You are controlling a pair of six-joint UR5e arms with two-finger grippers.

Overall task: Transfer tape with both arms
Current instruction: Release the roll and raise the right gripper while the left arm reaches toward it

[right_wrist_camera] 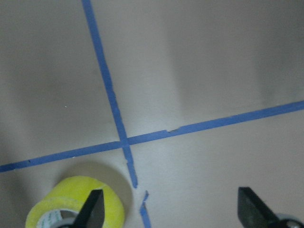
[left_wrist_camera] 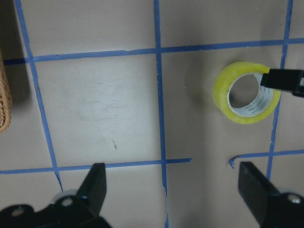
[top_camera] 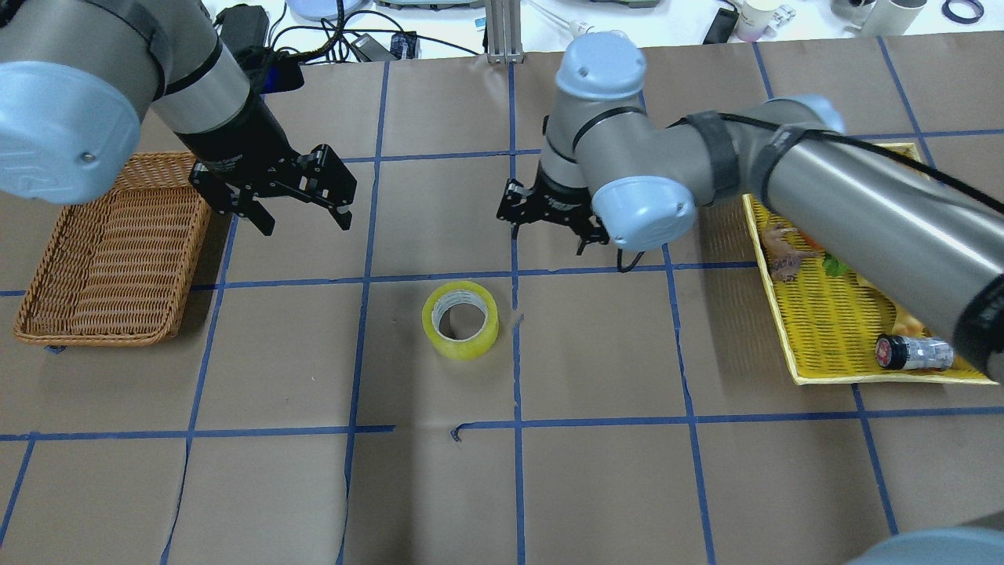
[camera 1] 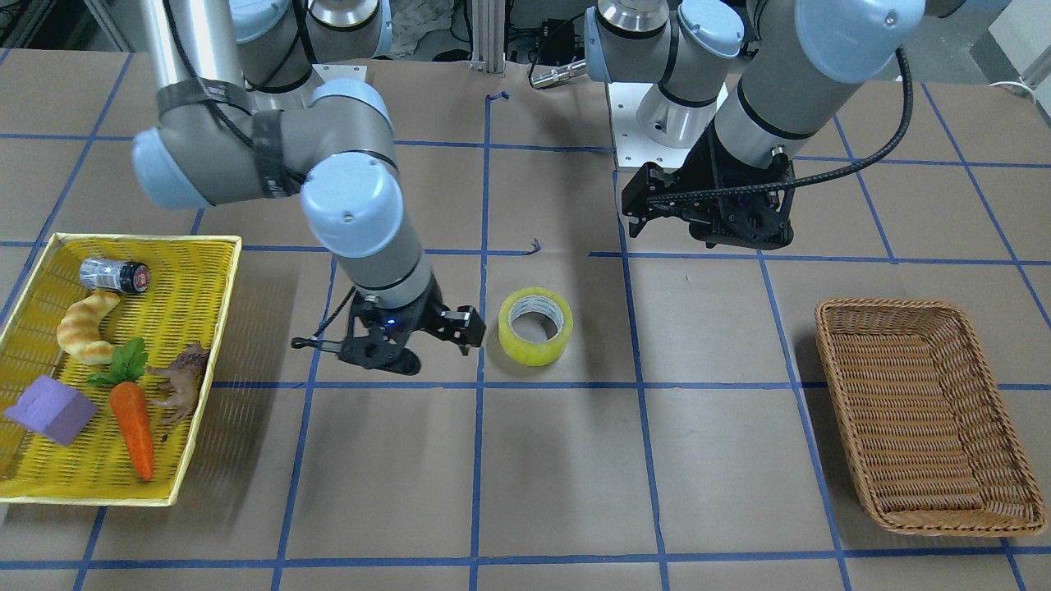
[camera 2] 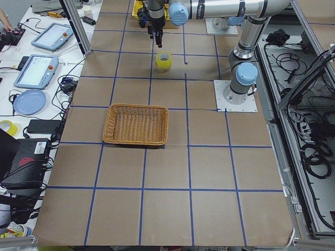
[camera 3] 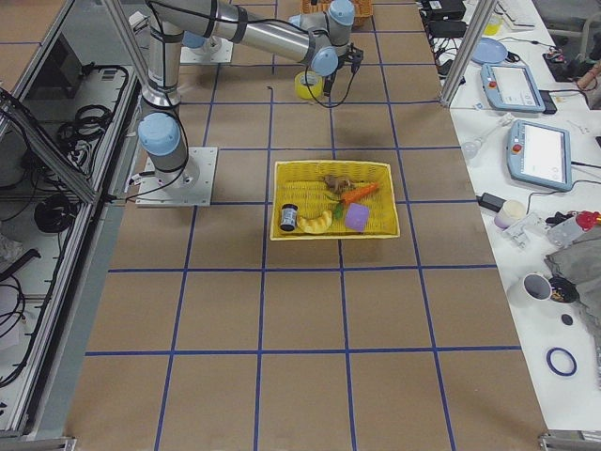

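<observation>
noting the tape [top_camera: 460, 319] resting flat on the brown table paper, core opening upward, just left of centre in the overhead view, inside one blue-taped square and close to a vertical blue line. found the right gripper [camera 1: 462, 327] released, fingers spread wide, low over the table just left of the roll in the front-facing view, a wide gap between the fingers, holding nothing. confirmed from the right wrist view: fingers [right_wrist_camera: 92, 211] set well apart at the bottom of the frame, roll at lower left. found the left gripper [top_camera: 306, 225] likewise released and holding nothing, raised at upper left of the overhead view, well apart from the roll, beside the brown wicker basket [top_camera: 110, 251]. recorded at the left edge of the front-facing view a yellow basket [camera 1: 193, 279] containing a croissant [camera 1: 86, 328], carrot [camera 1: 133, 427], purple block [camera 1: 51, 409], toy animal [camera 1: 185, 382] and small jar [camera 1: 115, 276].
</observation>
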